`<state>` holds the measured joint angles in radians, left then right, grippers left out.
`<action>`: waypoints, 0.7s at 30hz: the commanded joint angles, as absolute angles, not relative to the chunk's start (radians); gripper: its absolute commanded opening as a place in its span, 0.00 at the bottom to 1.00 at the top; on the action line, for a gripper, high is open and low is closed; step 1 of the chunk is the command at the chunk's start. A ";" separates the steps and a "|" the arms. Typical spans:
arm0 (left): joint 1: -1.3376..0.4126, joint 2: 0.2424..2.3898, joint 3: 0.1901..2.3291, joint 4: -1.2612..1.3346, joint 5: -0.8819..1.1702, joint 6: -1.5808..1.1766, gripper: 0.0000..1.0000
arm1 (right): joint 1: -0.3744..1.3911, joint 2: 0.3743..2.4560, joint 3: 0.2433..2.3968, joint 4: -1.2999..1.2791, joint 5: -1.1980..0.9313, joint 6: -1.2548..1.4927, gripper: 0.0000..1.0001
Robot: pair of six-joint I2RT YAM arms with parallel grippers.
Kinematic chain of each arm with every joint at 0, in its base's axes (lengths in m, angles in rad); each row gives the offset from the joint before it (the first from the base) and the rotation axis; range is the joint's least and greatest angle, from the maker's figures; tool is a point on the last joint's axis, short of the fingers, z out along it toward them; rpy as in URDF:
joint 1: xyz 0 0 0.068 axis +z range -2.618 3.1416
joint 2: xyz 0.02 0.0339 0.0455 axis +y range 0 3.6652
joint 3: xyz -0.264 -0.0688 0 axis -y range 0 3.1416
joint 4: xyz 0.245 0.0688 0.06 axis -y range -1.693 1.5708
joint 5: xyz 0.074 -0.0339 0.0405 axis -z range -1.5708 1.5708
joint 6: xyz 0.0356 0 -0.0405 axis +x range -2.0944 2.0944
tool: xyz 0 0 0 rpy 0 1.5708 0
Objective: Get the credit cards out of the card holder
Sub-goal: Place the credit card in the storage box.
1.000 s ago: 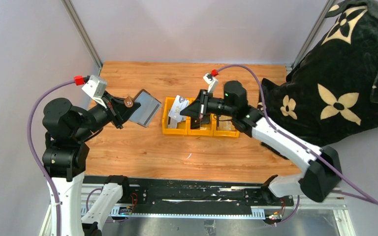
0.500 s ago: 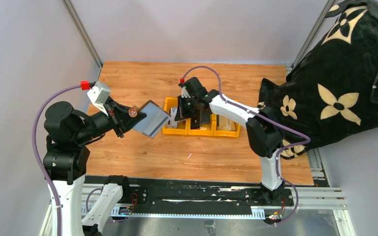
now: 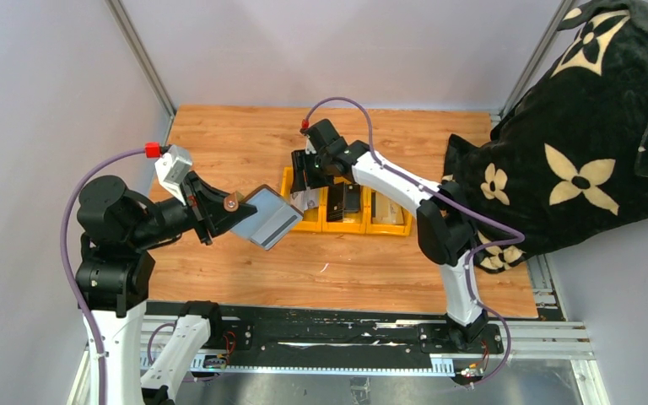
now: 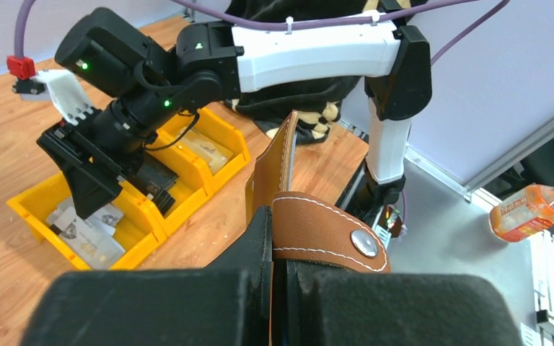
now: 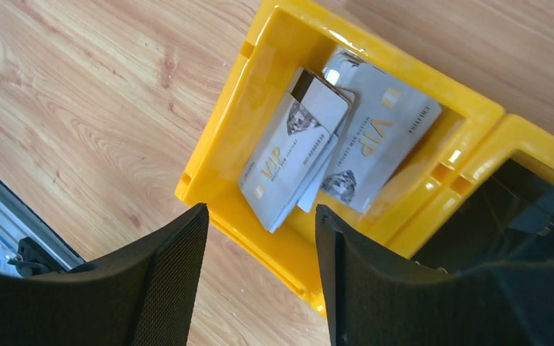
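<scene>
Above the left compartment of the yellow bin [image 5: 223,122], mid-counter, the right end effector [image 5: 260,213] is hovering spread over the credit cards [image 5: 296,155] lying inside, while the left end effector [image 3: 224,207] is pinching the card holder [image 3: 268,221] aloft beside the bin, seemingly presenting its slots.

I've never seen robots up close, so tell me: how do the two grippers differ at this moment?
The left gripper is clamped shut on the brown wallet, while the right gripper stands open and holds nothing. The left gripper sits left of the yellow bin with the wallet raised; the right gripper hangs over the bin's end compartment, where silvery cards lie. Both are black with two fingers.
</scene>
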<state>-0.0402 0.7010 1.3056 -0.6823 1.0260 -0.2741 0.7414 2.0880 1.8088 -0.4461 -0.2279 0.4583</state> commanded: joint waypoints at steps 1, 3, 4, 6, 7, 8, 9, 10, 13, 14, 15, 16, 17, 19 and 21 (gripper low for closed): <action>-0.032 0.699 1.303 -0.652 1.086 -0.290 0.00 | 0.752 1.955 1.841 -0.535 -0.145 0.381 0.61; -0.033 0.703 1.303 -0.657 1.101 -0.287 0.00 | 0.749 1.834 1.815 -0.537 -0.149 0.323 0.64; -0.033 0.706 1.305 -0.669 1.107 -0.278 0.00 | 0.744 1.798 1.798 -0.533 -0.167 0.294 0.66; -0.034 0.710 1.300 -0.685 1.137 -0.269 0.00 | 0.728 1.677 1.744 -0.483 -0.287 0.246 0.70; -0.032 0.712 1.296 -0.687 1.156 -0.272 0.00 | 0.726 1.592 1.710 -0.449 -0.368 0.222 0.73; -0.033 0.713 1.289 -0.686 1.174 -0.278 0.00 | 0.724 1.532 1.681 -0.420 -0.448 0.203 0.78; -0.033 0.715 1.282 -0.684 1.195 -0.285 0.00 | 0.724 1.484 1.656 -0.388 -0.547 0.188 0.79; -0.033 0.717 1.273 -0.682 1.211 -0.293 0.00 | 0.725 1.440 1.628 -0.367 -0.646 0.183 0.80; -0.033 0.719 1.260 -0.683 1.246 -0.310 0.00 | 0.735 1.363 1.586 -0.303 -0.924 0.217 0.80; -0.033 0.721 1.258 -0.680 1.258 -0.319 0.00 | 0.757 1.338 1.575 -0.292 -0.994 0.217 0.81; -0.033 0.724 1.258 -0.679 1.265 -0.324 0.00 | 0.779 1.327 1.566 -0.293 -1.012 0.208 0.81; -0.033 0.725 1.259 -0.677 1.275 -0.334 0.00 | 0.808 1.310 1.561 -0.308 -1.026 0.177 0.81; -0.033 0.726 1.259 -0.678 1.283 -0.342 0.00 | 0.842 1.297 1.562 -0.335 -1.021 0.135 0.81; -0.032 0.729 1.259 -0.676 1.293 -0.357 0.00 | 0.908 1.292 1.587 -0.422 -0.991 0.042 0.81; -0.032 0.730 1.255 -0.664 1.310 -0.385 0.00 | 0.960 1.306 1.613 -0.483 -0.948 -0.032 0.81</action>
